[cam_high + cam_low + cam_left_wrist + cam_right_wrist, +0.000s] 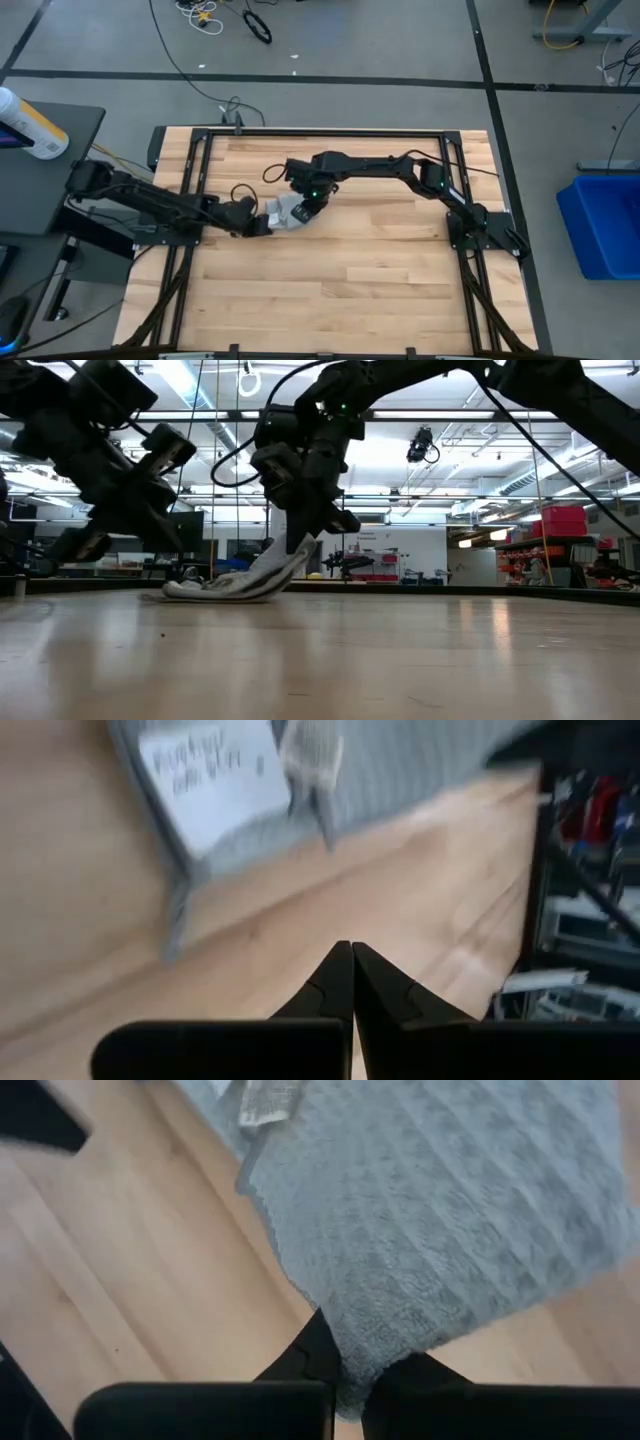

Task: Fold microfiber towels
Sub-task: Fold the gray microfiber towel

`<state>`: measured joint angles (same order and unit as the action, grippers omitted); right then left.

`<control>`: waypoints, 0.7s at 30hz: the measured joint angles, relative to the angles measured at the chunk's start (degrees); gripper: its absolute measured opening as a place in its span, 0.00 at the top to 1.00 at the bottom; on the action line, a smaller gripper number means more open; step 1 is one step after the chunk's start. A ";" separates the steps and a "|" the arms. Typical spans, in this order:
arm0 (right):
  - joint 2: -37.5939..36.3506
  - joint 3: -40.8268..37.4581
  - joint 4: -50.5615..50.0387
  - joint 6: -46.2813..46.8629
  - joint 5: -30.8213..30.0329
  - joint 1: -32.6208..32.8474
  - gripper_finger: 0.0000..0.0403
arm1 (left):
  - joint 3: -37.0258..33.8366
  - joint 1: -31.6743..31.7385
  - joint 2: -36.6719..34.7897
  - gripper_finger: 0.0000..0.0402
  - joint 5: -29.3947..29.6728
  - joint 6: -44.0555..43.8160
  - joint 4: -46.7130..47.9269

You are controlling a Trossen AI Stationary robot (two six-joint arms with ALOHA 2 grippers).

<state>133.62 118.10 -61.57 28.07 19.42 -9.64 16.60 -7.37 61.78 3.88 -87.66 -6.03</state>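
The light grey-blue ribbed towel [286, 212] lies bunched at the table's middle. In the low view its heap [225, 587] rests on the wood and one end rises to my right gripper [312, 540]. My right gripper [308, 207] is shut on the towel [430, 1200]. My left gripper [258, 227] is shut and empty, just to the left of the towel. In the left wrist view its fingertips [352, 960] are over bare wood, with the towel [400, 770] and its white tag [215, 770] beyond them. My right gripper pinches the towel's edge [352, 1365] between its two fingers, coming slanting down from above. The held end [296, 555] is lifted off the table and slopes down to the heap, which lies on the wood. One layer or several, I cannot tell.
A black frame [200, 150] runs around the wooden table top [330, 290], which shows bare wood toward the near edge. A blue bin [610, 220] stands off the table's right side. Cables lie on the floor beyond the far edge.
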 joint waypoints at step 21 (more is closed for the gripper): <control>1.11 4.17 5.65 -3.54 1.24 0.96 0.96 | 0.33 11.34 14.99 1.00 -7.66 5.12 -2.48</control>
<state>134.73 122.28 -55.92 24.53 20.66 -8.69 16.93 3.97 76.77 -3.79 -82.54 -8.51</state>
